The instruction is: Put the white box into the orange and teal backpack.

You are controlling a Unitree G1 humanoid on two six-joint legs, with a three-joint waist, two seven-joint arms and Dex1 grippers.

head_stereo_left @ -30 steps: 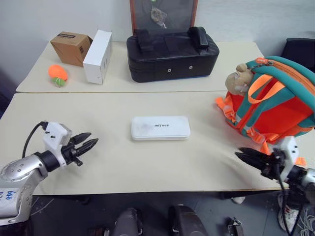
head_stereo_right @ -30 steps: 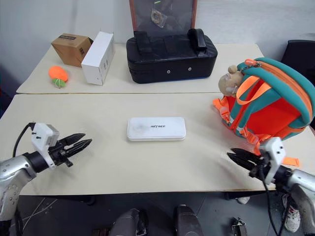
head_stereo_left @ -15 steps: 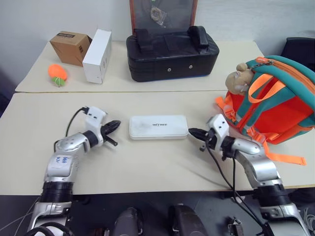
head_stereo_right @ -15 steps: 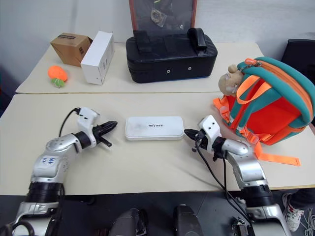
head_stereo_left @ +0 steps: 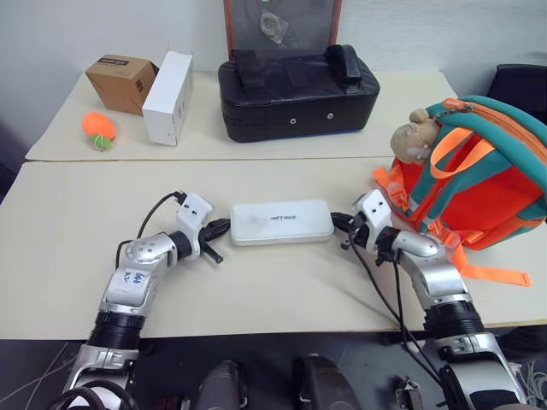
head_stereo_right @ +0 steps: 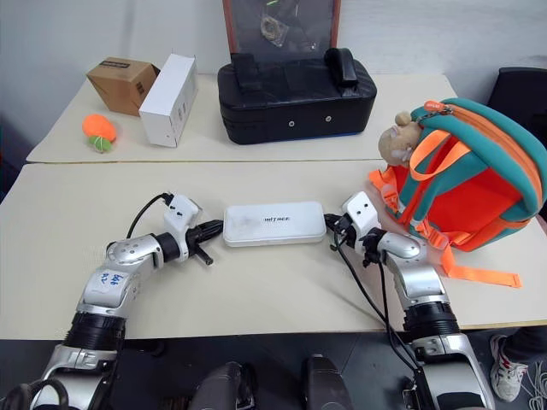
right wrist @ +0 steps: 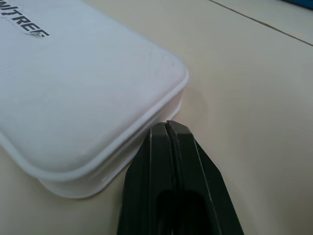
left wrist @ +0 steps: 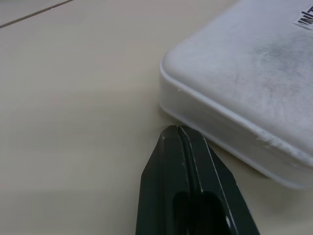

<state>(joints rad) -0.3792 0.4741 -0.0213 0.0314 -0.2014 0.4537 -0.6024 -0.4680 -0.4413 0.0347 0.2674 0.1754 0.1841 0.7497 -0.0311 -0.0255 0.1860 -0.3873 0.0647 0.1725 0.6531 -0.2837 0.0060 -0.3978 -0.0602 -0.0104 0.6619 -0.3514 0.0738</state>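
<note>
Both sets of jaws are pressed fully together, holding nothing: the left gripper [head_stereo_left: 220, 227] points its closed tip at one short end of the white box [head_stereo_left: 281, 222], the right gripper [head_stereo_left: 342, 224] at the other, so the box lies flat on the table [head_stereo_left: 256, 290] squeezed between the two tips, each at or just shy of the box's lower rim. It looks like a two-handed pinch lift; to do it well, the tips should press inward evenly and level, low on the end walls, then rise together so the case doesn't pivot or slip out. Beyond the right jaws, near, stands the orange and teal backpack [head_stereo_left: 479, 171], plush toy [head_stereo_left: 413, 135] at its top.
</note>
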